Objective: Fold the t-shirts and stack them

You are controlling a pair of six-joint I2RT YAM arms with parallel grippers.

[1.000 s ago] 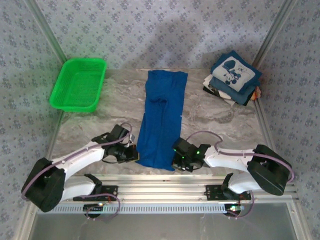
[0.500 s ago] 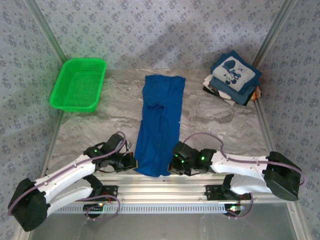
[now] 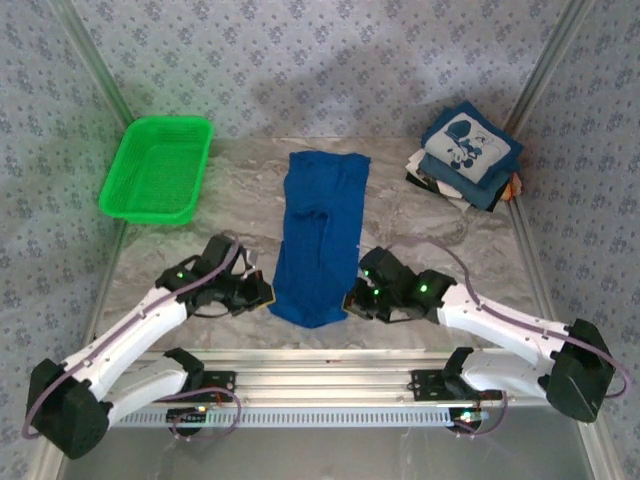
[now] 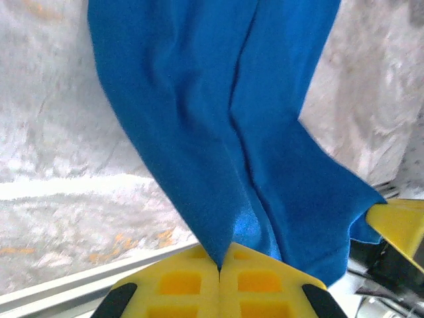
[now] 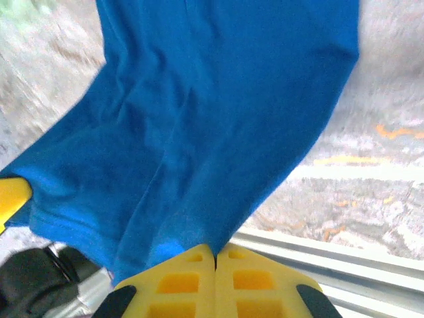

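Both arms have swung up from the bottom edge of the overhead frame over the last second, and the near hem of the soft, narrow-folded royal-blue t-shirt (image 3: 322, 225) has come up with them. The shirt lies as a long strip down the centre of the grey marbled table (image 3: 430, 235), its far end flat near the top. The left gripper (image 3: 267, 303) is pinched tight on the lower-left corner, and in its wrist view the yellow jaws meet with the cloth (image 4: 218, 132) running out from between them. The right gripper (image 5: 214, 250) is clamped the same way on the lower-right corner (image 3: 350, 300). Now the risks. Each hold looks like a thin bite of fabric, so a tug could pull one corner free and drop that side. If one arm outruns the other, the fold lands skewed. The hem sags between the claws and could drag and bunch. The far end may slide on the smooth top. The stack of folded t-shirts (image 3: 468, 150) waits upper right; the green plastic mesh basket (image 3: 158, 165) sits upper left.
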